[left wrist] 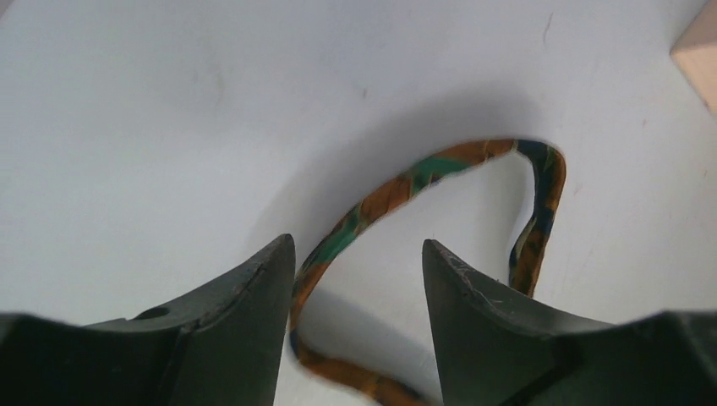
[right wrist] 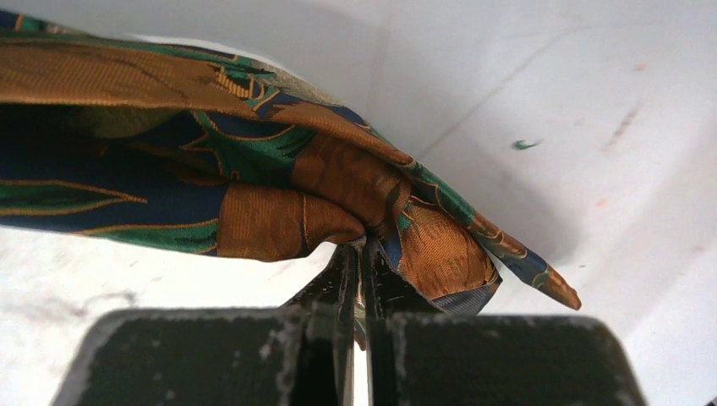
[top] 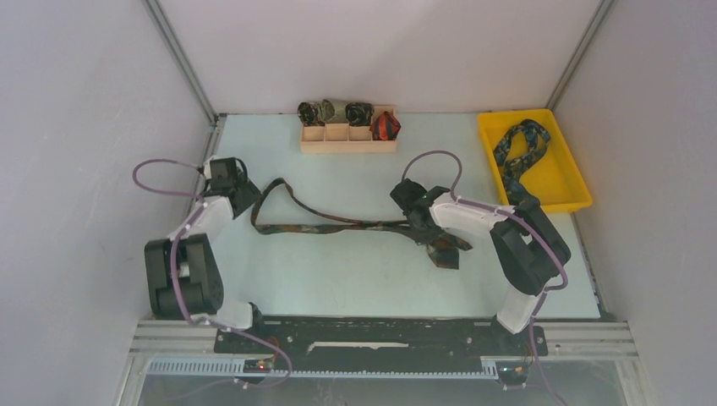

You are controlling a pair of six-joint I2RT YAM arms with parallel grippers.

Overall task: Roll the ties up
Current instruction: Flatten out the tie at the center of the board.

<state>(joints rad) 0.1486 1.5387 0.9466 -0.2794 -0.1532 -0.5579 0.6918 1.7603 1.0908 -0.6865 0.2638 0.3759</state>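
**A:** What has the right hand [right wrist: 359, 254] got?

**B:** Its fingers are pressed together on a fold of the brown-orange-green tie [right wrist: 254, 169], near the wide end. That end's tip points back toward the arm bases.

**A:** And the tie's length?

**B:** It lies on the surface [top: 355, 279], long axis running straight across from the right hand to the left hand [left wrist: 355, 254], where the folded middle loops up on edge.

**A:** Is the left hand gripping?

**B:** No, it is spread. The narrow strip shows right by its fingers; whether it touches one is hard to tell.

**A:** Beyond the hands?

**B:** A wooden box [top: 348, 145] with rolled ties [top: 334, 112]. Past the right hand, a yellow bin [top: 566, 182] holds a navy-teal tie [top: 520, 148].
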